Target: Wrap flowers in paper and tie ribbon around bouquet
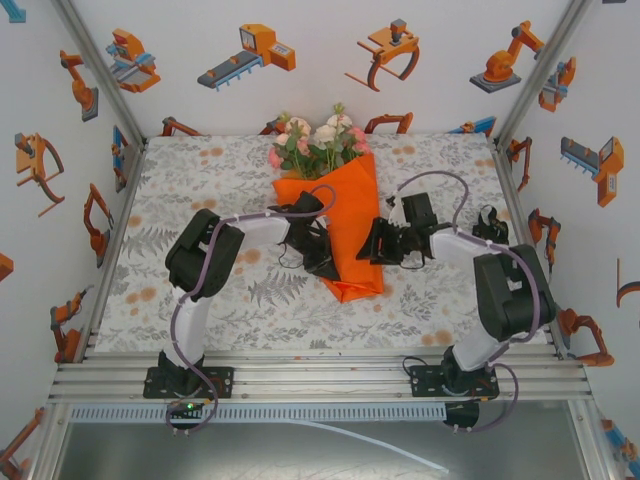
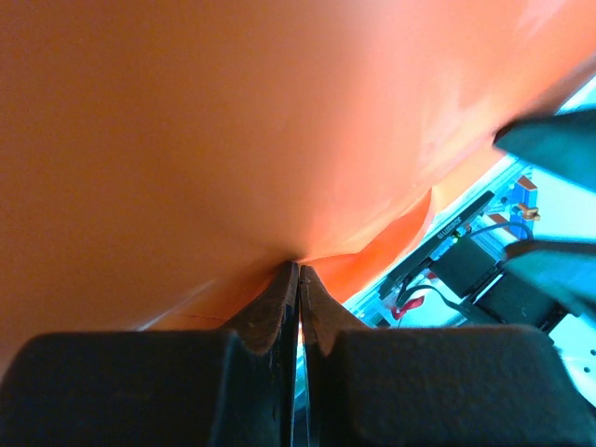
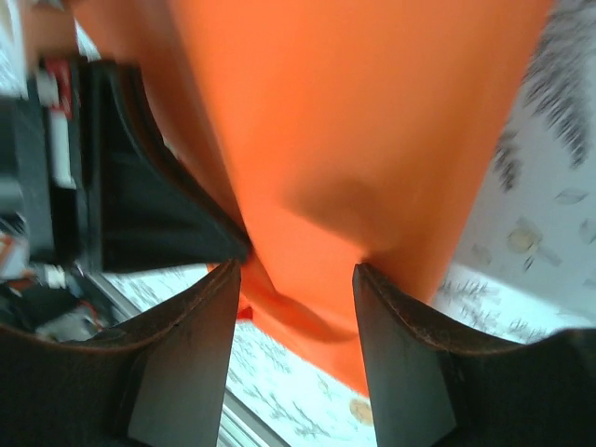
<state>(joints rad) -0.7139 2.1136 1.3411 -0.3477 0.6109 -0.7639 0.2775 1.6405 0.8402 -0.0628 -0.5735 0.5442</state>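
Observation:
The bouquet (image 1: 352,225) lies mid-table, an orange paper cone whose narrow end points toward the arms. Pink, white and cream flowers (image 1: 315,140) with green leaves sprout from its far end. My left gripper (image 1: 325,255) sits at the cone's left side. In the left wrist view its jaws (image 2: 298,267) are pressed together, pinching a pucker of the paper (image 2: 233,121). My right gripper (image 1: 384,243) is at the cone's right side. Its jaws (image 3: 298,268) stand half apart with both tips moving just above the paper (image 3: 354,121) of the lower cone. The ribbon is out of view.
The table (image 1: 200,180) carries a grey leaf-print cloth, with bare cloth left and right of the cone. White walls with orange robot pictures close in three sides. An aluminium rail (image 1: 320,380) runs along the near edge between the arm bases.

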